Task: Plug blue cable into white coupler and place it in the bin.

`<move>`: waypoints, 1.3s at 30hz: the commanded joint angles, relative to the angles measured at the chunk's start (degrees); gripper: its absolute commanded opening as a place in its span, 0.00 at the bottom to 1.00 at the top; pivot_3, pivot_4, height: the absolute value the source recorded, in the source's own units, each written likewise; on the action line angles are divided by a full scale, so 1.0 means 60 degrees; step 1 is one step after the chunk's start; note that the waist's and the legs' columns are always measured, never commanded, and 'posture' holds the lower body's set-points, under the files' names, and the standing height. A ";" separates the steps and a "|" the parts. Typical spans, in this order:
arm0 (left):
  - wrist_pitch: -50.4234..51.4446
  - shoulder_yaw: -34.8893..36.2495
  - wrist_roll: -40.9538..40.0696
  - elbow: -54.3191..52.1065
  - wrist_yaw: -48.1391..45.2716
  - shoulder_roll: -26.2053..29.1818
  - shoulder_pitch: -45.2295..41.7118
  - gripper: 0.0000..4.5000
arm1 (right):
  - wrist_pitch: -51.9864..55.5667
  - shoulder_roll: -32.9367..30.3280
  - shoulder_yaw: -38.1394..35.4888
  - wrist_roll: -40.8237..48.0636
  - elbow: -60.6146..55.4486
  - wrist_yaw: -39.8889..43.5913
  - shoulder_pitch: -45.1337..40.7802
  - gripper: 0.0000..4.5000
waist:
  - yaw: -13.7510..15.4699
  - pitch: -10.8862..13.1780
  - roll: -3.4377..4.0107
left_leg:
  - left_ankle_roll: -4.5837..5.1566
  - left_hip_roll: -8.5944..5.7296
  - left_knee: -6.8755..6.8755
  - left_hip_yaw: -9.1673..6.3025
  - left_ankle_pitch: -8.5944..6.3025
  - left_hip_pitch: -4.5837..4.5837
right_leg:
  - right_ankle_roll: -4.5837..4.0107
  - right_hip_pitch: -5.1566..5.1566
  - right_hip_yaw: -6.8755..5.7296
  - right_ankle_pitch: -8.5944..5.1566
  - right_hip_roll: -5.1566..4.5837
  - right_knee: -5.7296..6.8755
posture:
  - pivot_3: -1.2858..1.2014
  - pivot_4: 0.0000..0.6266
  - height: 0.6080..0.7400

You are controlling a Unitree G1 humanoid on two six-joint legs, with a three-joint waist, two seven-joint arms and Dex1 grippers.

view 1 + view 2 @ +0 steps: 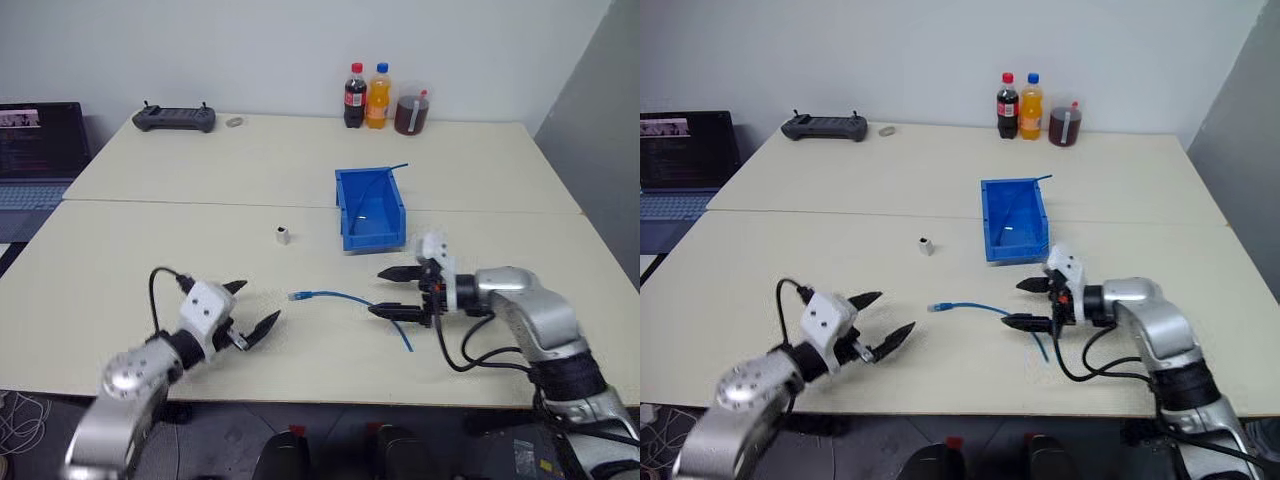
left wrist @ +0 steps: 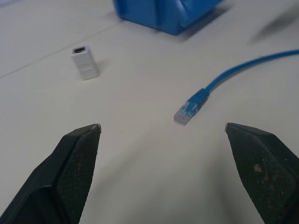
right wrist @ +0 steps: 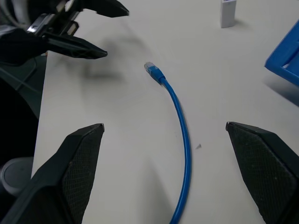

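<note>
1. Left eye view: the table [image 1: 200, 290] carries the bin [image 1: 370, 208] on its middle seam.
2. Both grippers, left [image 1: 248, 312] and right [image 1: 393, 292], hover with fingers wide, empty.
3. The cable [image 1: 350, 300] lies between them.
4. The coupler [image 1: 283, 235] stands left of the bin.

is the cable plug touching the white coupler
Apart. The left wrist view shows bare table between the blue cable plug and the white coupler.
</note>
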 commanded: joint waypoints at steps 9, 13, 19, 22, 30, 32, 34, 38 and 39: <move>-0.3920 -0.2481 0.1491 0.6806 -0.4604 -0.0021 -0.4373 1.00 | -0.0161 -0.0512 -0.0519 0.0189 -0.1444 -0.1265 0.1139 0.99 | -0.0017 -0.0001 -0.0003 | -0.0004 0.0011 -0.0001 0.0033 -0.0001 -0.0019 | 0.0000 -0.0026 0.0018 0.0001 0.0018 -0.0004 | 0.52 0.24 1.00; -0.4800 -0.2711 0.1834 0.8450 -0.5040 -0.0445 -0.5220 0.92 | 0.0235 -0.0704 -0.0995 0.0529 -0.2102 -0.1624 0.1740 1.00 | 0.0020 -0.0004 -0.0002 | -0.0004 0.0006 0.0006 0.0030 -0.0001 -0.0017 | 0.0001 -0.0019 0.0021 0.0001 0.0017 -0.0001 | 0.52 0.24 1.00; -0.5260 -0.2720 0.1835 0.9044 -0.5589 -0.0616 -0.5378 0.65 | 0.0335 -0.0882 -0.1096 0.0691 -0.2226 -0.1863 0.1840 1.00 | 0.0005 -0.0008 -0.0002 | -0.0002 0.0009 0.0018 0.0028 0.0000 0.0000 | 0.0010 -0.0001 0.0022 0.0004 0.0017 0.0001 | 0.52 0.24 1.00; -0.5299 -0.2694 0.1901 0.9131 -0.5658 -0.0563 -0.5360 0.50 | 0.0333 -0.0925 -0.1077 0.0752 -0.2132 -0.1908 0.1750 1.00 | 0.0007 -0.0010 -0.0002 | -0.0002 0.0010 0.0019 0.0021 0.0000 0.0001 | 0.0010 0.0003 0.0021 0.0004 0.0018 0.0004 | 0.52 0.24 1.00; -0.4661 -0.2518 0.1668 0.8405 -0.5691 -0.0509 -0.4943 0.12 | 0.0219 -0.0691 -0.0733 0.0804 -0.1731 -0.2151 0.1279 1.00 | 0.0006 -0.0012 0.0000 | -0.0002 0.0011 0.0020 0.0016 0.0001 0.0003 | 0.0011 0.0004 0.0021 0.0005 0.0018 0.0008 | 0.52 0.24 1.00; -0.4412 -0.2441 0.1579 0.8054 -0.5587 -0.0547 -0.4776 0.05 | 0.0187 -0.0635 -0.0694 0.0790 -0.1637 -0.2189 0.1168 1.00 | 0.0001 -0.0012 -0.0001 | -0.0002 0.0011 0.0019 0.0018 0.0001 0.0003 | 0.0011 0.0005 0.0024 0.0005 0.0018 0.0007 | 0.52 0.24 1.00; -0.3932 -0.2336 0.1448 0.7561 -0.5433 -0.0606 -0.4591 0.05 | 0.0170 -0.0572 -0.0670 0.0788 -0.1579 -0.2244 0.1086 1.00 | -0.0004 -0.0012 0.0000 | -0.0002 0.0012 0.0018 0.0020 0.0001 0.0002 | 0.0010 0.0004 0.0027 0.0006 0.0018 0.0006 | 0.52 0.24 1.00; -0.0474 -0.1647 0.0426 0.4837 -0.3826 -0.1054 -0.3918 0.05 | 0.0193 -0.0264 -0.0939 0.1051 -0.1722 -0.2526 0.1034 1.00 | 0.0008 -0.0011 -0.0001 | -0.0002 0.0012 0.0018 0.0014 0.0000 -0.0003 | 0.0011 0.0004 0.0022 0.0005 0.0013 0.0007 | 0.52 0.24 1.00; 0.1155 -0.1257 -0.0460 0.3450 -0.2903 -0.1456 -0.3598 0.05 | 0.0602 -0.0039 -0.1253 0.1562 -0.1906 -0.2687 0.0988 1.00 | 0.0005 -0.0010 -0.0001 | -0.0002 0.0012 0.0019 0.0009 0.0000 -0.0011 | 0.0012 0.0002 0.0019 0.0005 0.0007 0.0005 | 0.52 0.24 1.00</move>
